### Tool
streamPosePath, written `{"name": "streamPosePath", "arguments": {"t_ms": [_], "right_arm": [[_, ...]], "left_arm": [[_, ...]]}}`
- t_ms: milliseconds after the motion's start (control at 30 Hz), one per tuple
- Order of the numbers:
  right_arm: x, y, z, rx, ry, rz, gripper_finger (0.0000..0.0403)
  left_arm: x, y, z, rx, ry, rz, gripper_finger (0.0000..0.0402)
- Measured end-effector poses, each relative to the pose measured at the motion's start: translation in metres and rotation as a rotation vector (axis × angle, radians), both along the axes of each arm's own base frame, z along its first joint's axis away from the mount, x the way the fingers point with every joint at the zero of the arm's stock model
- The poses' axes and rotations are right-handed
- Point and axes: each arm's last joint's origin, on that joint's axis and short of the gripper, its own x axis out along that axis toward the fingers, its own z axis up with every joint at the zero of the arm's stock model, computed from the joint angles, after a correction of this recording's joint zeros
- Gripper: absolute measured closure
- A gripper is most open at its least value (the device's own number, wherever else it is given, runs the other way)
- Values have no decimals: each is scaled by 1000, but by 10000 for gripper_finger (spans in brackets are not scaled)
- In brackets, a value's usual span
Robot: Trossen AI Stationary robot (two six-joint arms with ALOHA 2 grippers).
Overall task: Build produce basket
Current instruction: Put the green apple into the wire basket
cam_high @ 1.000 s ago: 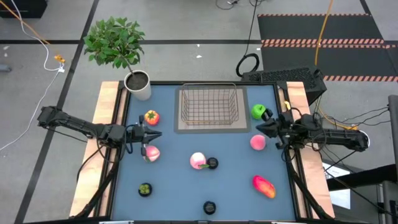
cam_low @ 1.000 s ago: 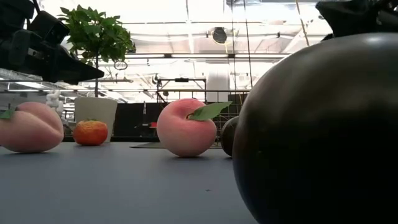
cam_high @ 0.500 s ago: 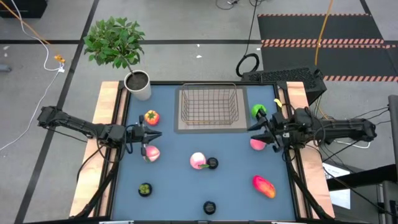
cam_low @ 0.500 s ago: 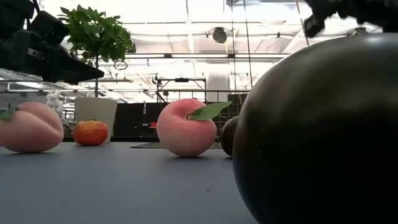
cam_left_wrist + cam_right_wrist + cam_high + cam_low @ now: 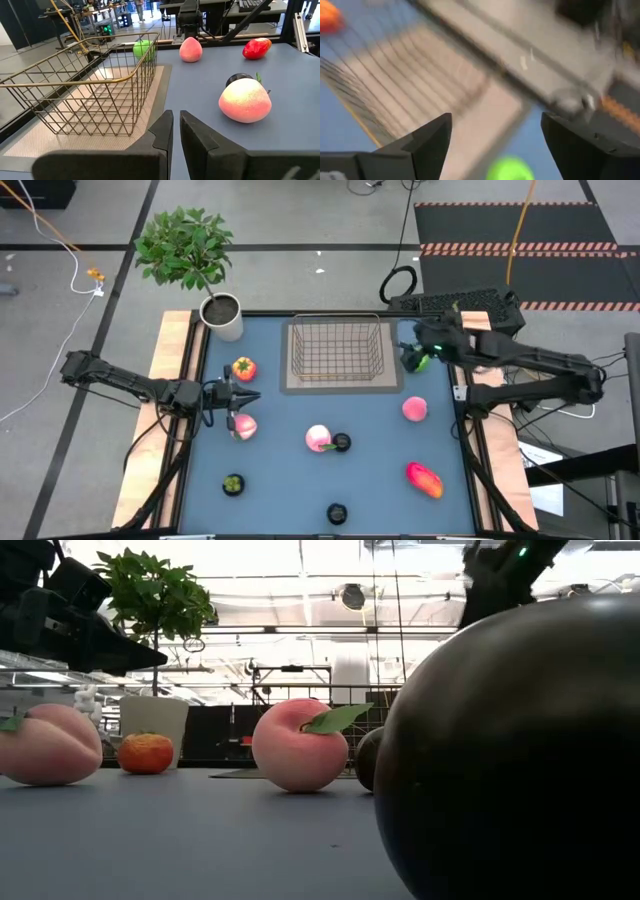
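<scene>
Right gripper [image 5: 418, 348], fingers spread wide, is poised above the green apple [image 5: 414, 360]: light, rigid, smooth, best pinched across its widest part. Left gripper [image 5: 175, 131], fingers nearly closed on nothing, is parked beside the basket [image 5: 337, 350].

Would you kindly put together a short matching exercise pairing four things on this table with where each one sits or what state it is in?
Things:
1. green apple
2. basket
3. left gripper
4. red-orange oval

Places or states:
A. fingers nearly closed, holding nothing, beside a pink peach
B. near corner of the table on the right arm's side
C. empty, at the far middle of the table
D. just under the open right gripper, beside the basket

Pairs: 1-D, 2-C, 3-A, 4-B
</scene>
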Motion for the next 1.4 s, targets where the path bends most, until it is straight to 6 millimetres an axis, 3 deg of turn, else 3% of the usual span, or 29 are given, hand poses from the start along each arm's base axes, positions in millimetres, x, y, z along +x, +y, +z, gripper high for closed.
{"name": "streamPosePath", "arguments": {"t_ms": [267, 600, 967, 1200, 1400], "right_arm": [[-3, -41, -34, 281, 194, -193, 69], [-21, -69, -75, 371, 135, -307, 50], [-33, -67, -126, 474, 69, -258, 49], [-36, -63, -141, 505, 58, -238, 49], [-37, -62, -143, 499, 72, -242, 50]], "left_arm": [[0, 0, 0, 0, 1, 0, 364], [0, 0, 0, 0, 1, 0, 364], [0, 0, 0, 0, 1, 0, 364], [0, 0, 0, 0, 1, 0, 364], [0, 0, 0, 0, 1, 0, 364]]}}
